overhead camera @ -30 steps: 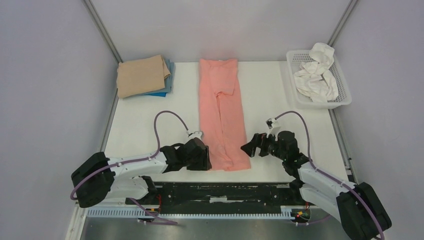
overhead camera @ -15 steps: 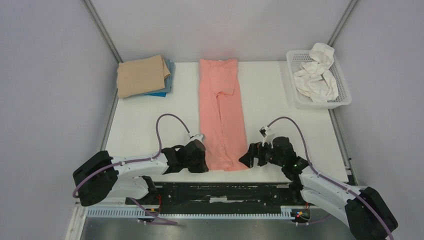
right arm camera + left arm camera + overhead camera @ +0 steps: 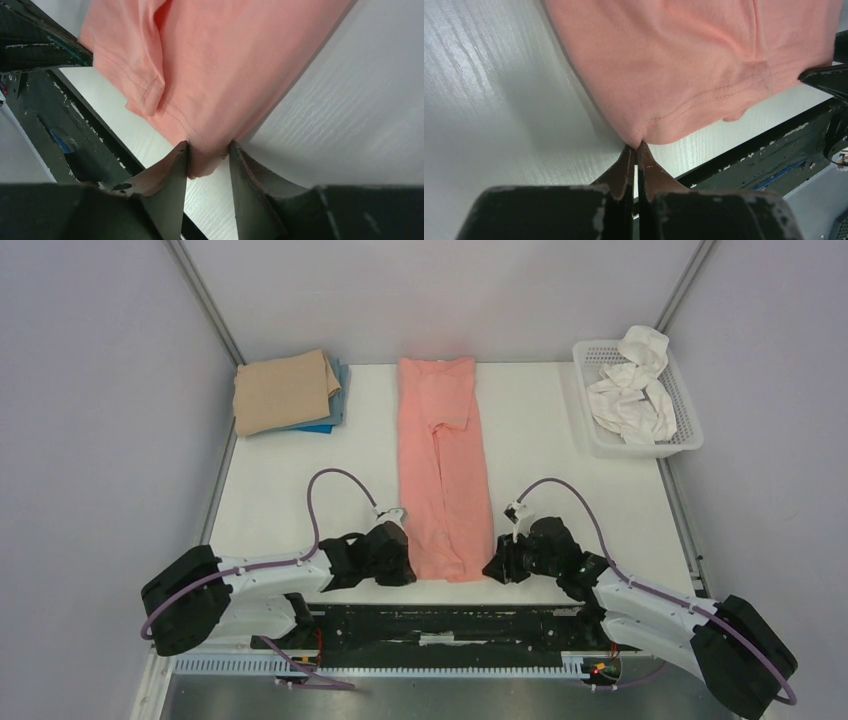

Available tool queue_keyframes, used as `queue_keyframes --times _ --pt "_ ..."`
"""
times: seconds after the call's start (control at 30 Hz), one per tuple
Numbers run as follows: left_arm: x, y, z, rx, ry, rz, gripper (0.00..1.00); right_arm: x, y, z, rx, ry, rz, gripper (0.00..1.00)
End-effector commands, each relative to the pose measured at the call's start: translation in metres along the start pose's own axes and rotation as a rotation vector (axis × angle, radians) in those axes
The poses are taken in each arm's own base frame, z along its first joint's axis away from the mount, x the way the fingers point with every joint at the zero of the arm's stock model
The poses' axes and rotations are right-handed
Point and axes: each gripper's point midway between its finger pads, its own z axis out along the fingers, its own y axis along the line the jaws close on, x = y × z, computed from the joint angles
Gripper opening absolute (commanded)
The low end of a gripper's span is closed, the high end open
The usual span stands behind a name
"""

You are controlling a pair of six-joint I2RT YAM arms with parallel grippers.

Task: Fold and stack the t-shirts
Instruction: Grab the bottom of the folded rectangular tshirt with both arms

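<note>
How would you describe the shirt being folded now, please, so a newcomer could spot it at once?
On the white table, look along the middle, between the folded tan-and-blue stack far left and the white mesh basket far right. The salmon-pink t-shirt lies there as one long strip, the only pink cloth.

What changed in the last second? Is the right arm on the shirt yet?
The right gripper moved toward the near edge, to the near right corner of the salmon-pink t-shirt; its jaws now straddle that corner, open. The left gripper barely shifted, but closed on the near left corner. The shirt, the folded stack and the basket stayed put.
</note>
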Motion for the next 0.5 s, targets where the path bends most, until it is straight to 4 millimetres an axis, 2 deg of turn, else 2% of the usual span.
queue_keyframes --times 0.0,0.2,0.23,0.37,0.4,0.47 --pt "0.016 0.022 0.005 -0.055 0.032 0.006 0.02 0.034 -0.011 -0.001 0.038 0.104 0.029 0.29" --pt "0.032 0.031 -0.001 -0.02 0.047 -0.013 0.02 0.046 -0.004 -0.006 -0.012 0.115 0.009 0.06" --pt "0.037 0.032 -0.002 -0.01 0.056 -0.02 0.02 0.053 -0.004 -0.007 -0.02 0.124 0.009 0.02" --pt "0.053 0.038 -0.005 0.027 0.067 -0.038 0.02 0.055 0.013 -0.008 -0.112 0.076 0.004 0.0" --pt "0.059 0.035 -0.007 0.052 0.092 -0.039 0.02 0.064 0.012 -0.009 -0.119 0.087 0.0 0.0" --pt "0.061 0.031 -0.01 0.082 0.095 -0.039 0.02 0.062 0.018 -0.01 -0.144 0.069 -0.017 0.0"
